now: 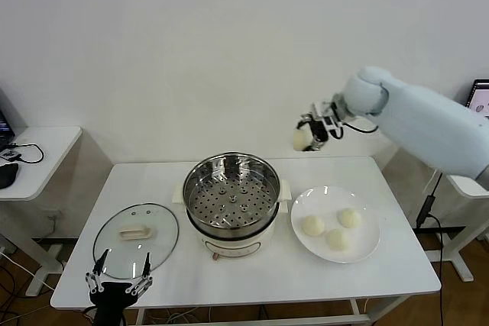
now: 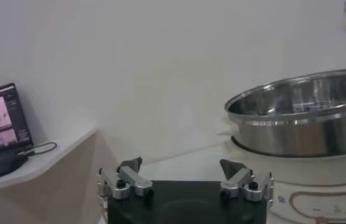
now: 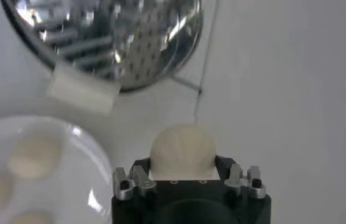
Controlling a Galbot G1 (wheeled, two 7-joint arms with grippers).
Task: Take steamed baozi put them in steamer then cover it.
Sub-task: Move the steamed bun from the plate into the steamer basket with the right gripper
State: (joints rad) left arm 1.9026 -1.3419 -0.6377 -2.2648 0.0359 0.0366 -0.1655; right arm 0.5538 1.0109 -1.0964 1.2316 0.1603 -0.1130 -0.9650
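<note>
The right gripper (image 1: 311,133) is up in the air behind the table, above and beyond the plate (image 1: 370,246), with its fingers clamped on one steamed baozi (image 1: 300,140); from the wrist camera the bun (image 3: 183,150) sits snug between the two jaws, the pot and plate far below it. Three more baozi (image 1: 312,225) (image 1: 349,217) (image 1: 337,239) lie on the white plate at the right side of the white table (image 1: 252,279), close to one another. The steamer (image 1: 231,196) stands in the middle of the table on its white base, uncovered, its perforated tray bare. The cover (image 1: 136,239), clear glass with a cream handle, lies flat on the table to the left of the steamer, just beside it. The left gripper (image 1: 119,276) hangs low at the near edge of the table, right in front of the cover, its jaws spread wide with nothing between them. A small side table (image 1: 38,159) stands off to the left with cables on it.
</note>
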